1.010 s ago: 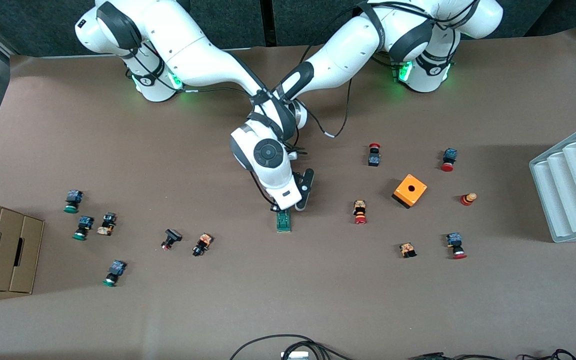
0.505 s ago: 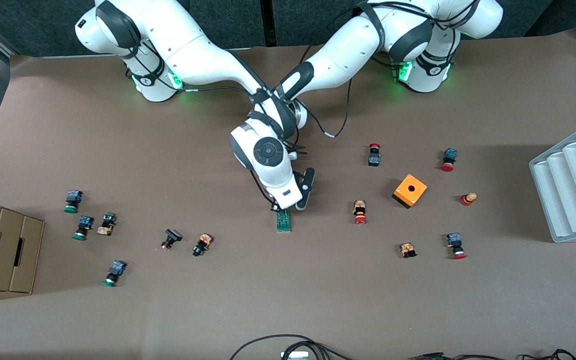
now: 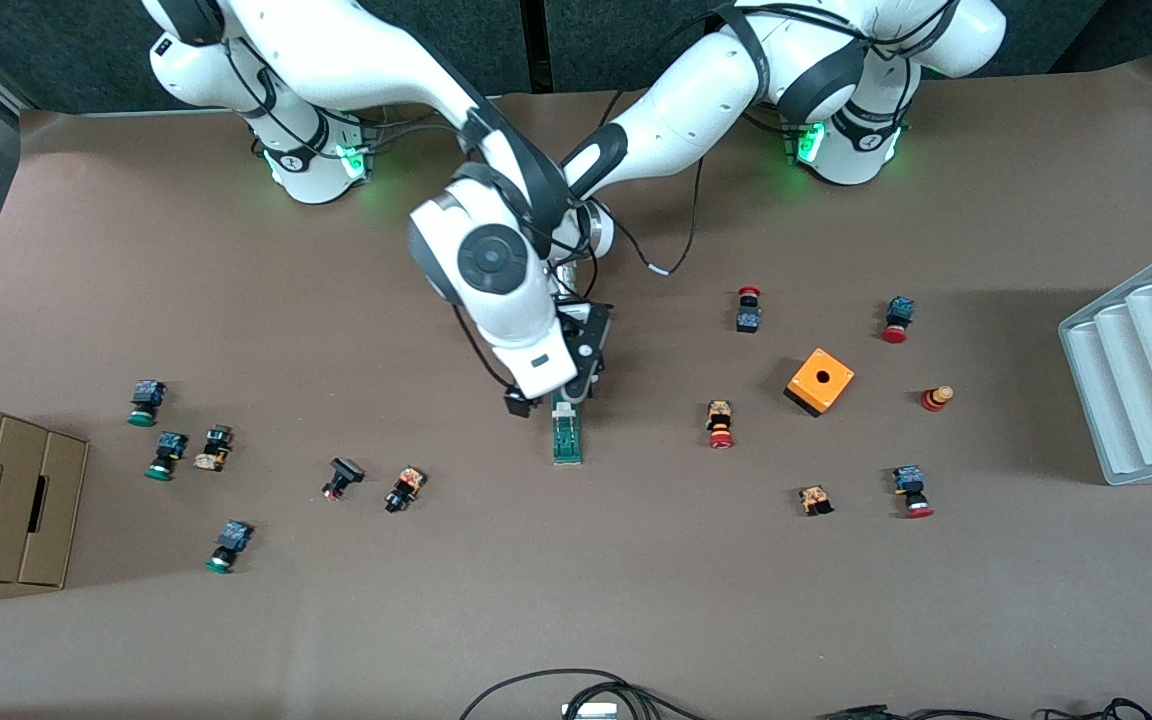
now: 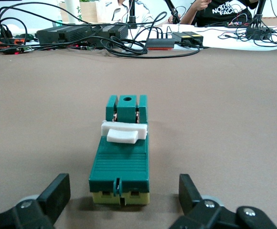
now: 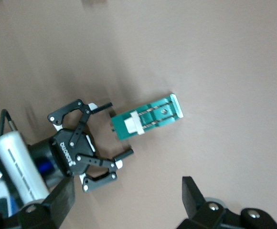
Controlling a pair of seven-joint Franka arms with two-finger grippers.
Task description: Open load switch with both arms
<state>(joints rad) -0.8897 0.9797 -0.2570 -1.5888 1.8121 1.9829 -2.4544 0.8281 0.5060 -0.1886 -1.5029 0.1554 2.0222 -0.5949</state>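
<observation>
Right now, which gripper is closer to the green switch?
The left. The left gripper sits low at the switch's end, fingers open on either side of it. The right gripper hangs open higher up, above the switch.

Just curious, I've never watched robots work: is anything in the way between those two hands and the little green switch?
Nothing visible. The left hand sits open at one end of the load switch, and the right hand hangs open above it.
</observation>
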